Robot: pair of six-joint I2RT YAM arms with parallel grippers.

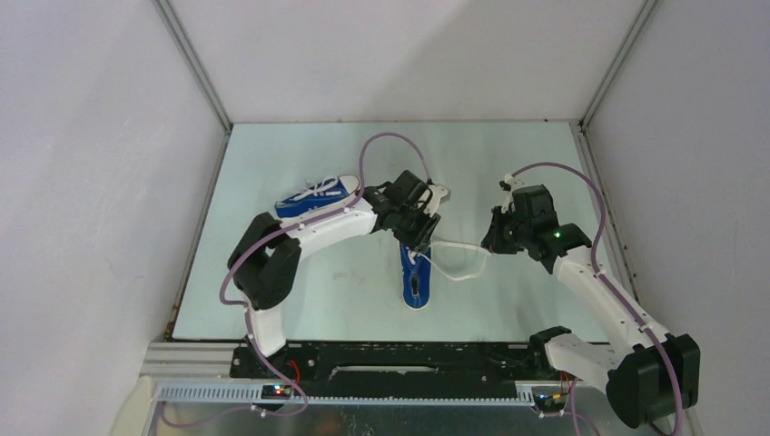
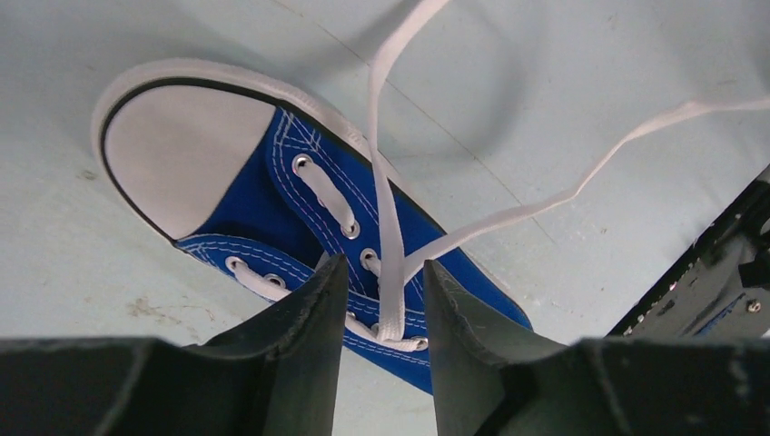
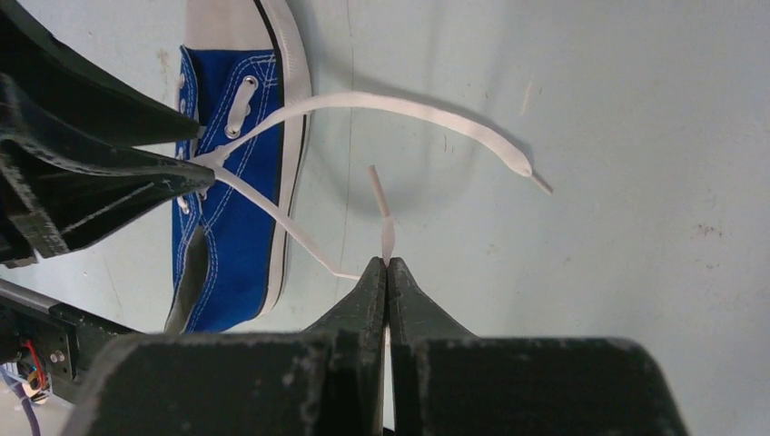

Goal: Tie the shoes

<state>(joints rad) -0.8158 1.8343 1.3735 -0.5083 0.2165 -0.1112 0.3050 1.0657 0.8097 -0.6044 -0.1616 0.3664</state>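
Observation:
One blue sneaker (image 1: pixel 415 283) lies mid-table with its white toe cap away from the arms; it also shows in the left wrist view (image 2: pixel 272 195) and the right wrist view (image 3: pixel 231 209). The second shoe (image 1: pixel 318 195) lies at the back left, partly behind the left arm. My left gripper (image 1: pixel 420 238) hovers over the near shoe's eyelets, open (image 2: pixel 381 272), with one white lace (image 2: pixel 389 209) running up between its jaws without being pinched. My right gripper (image 1: pixel 492 242) is shut (image 3: pixel 388 265) on the other lace (image 3: pixel 272 213), whose tip (image 3: pixel 377 191) sticks out past the fingertips.
The free lace end (image 3: pixel 508 159) curves out over the pale table to the right of the shoe. White walls enclose the table (image 1: pixel 508 163) on three sides. A black rail (image 1: pixel 390 356) with both arm bases runs along the near edge.

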